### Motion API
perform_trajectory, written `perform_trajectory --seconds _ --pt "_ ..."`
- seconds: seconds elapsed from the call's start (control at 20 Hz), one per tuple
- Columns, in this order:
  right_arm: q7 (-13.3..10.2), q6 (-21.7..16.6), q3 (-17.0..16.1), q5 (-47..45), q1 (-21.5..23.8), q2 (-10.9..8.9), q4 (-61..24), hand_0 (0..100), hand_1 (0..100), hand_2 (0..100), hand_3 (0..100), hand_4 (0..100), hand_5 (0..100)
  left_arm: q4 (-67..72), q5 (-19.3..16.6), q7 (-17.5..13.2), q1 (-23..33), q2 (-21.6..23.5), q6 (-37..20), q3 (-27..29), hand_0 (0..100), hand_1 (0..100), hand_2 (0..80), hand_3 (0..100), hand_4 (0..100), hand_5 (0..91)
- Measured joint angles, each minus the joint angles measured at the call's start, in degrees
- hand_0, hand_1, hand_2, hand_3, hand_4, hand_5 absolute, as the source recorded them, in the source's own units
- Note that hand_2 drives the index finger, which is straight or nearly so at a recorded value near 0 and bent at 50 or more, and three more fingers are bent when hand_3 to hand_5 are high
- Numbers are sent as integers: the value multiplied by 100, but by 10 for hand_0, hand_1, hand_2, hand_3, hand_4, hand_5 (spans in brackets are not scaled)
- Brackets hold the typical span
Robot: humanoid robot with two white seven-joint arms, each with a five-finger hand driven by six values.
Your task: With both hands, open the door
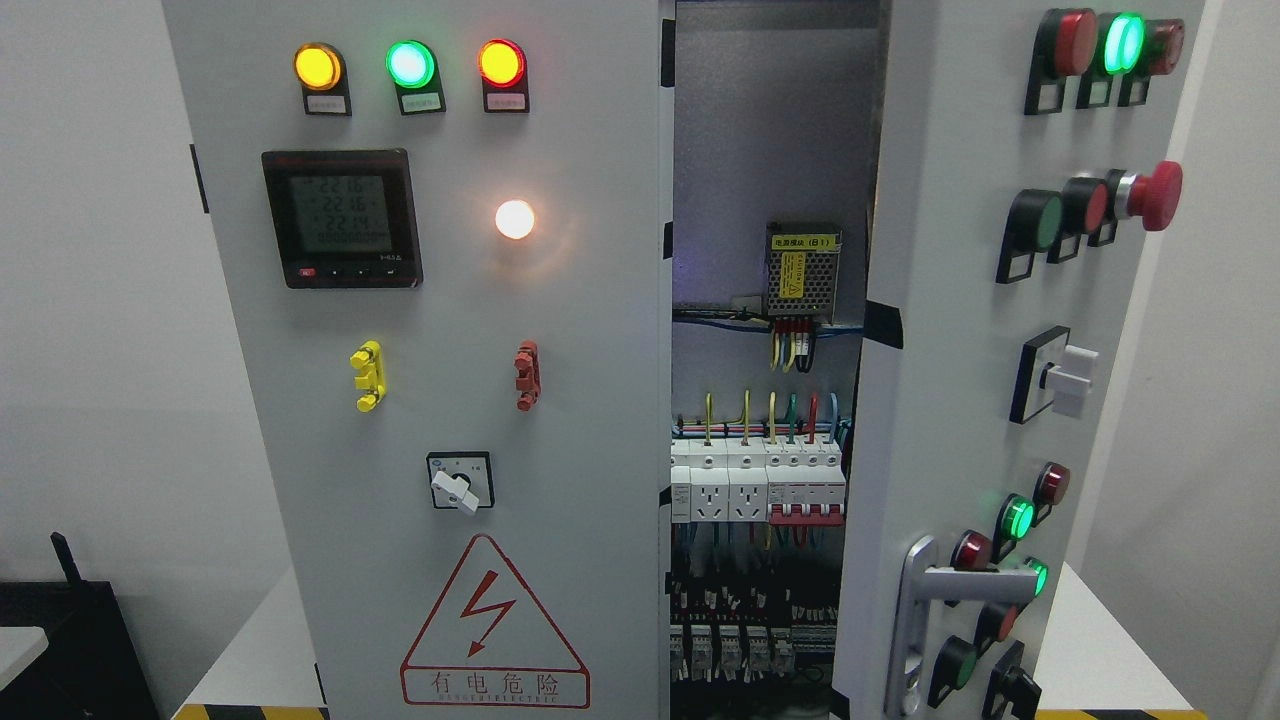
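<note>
The grey metal right cabinet door (pixel 960 400) is seen swung ajar at three o'clock; wired breakers (pixel 757 480) are exposed; no fingers are seen, so their state cannot be told.

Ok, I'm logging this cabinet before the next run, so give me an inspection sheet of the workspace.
Surface: white table under the cabinet.
Job's things: right door swung open, handle at its lower edge; left door closed.
Clutter: nothing seen.
Grippers: no hands in view.
Cables: coloured wires above breakers inside.
Surroundings: white walls; black object lower left.
</note>
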Motion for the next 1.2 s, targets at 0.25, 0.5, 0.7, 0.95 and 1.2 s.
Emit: perform_trajectory --seconds 0.25,0.5,0.7,0.95,1.2 --pt "0 0 0 0 0 0 0 381 0 0 0 0 0 -404 638 -291 52 895 12 466 0 0 0 0 0 0" --pt "0 0 0 0 0 0 -1 380 0 0 0 0 0 -662 1138 -450 63 1738 14 783 0 0 0 0 0 0" --pt "0 -1 0 0 0 0 -1 380 0 0 0 0 0 -797 1427 -473 55 2314 22 970 0 0 0 0 0 0" --pt "0 -1 0 0 0 0 -1 380 0 0 0 0 0 -914 1677 -482 30 2900 29 1123 0 0 0 0 0 0" --pt "0 -1 0 0 0 0 -1 381 0 0 0 0 0 -991 1783 -508 -143 3287 20 1108 0 0 0 0 0 0"
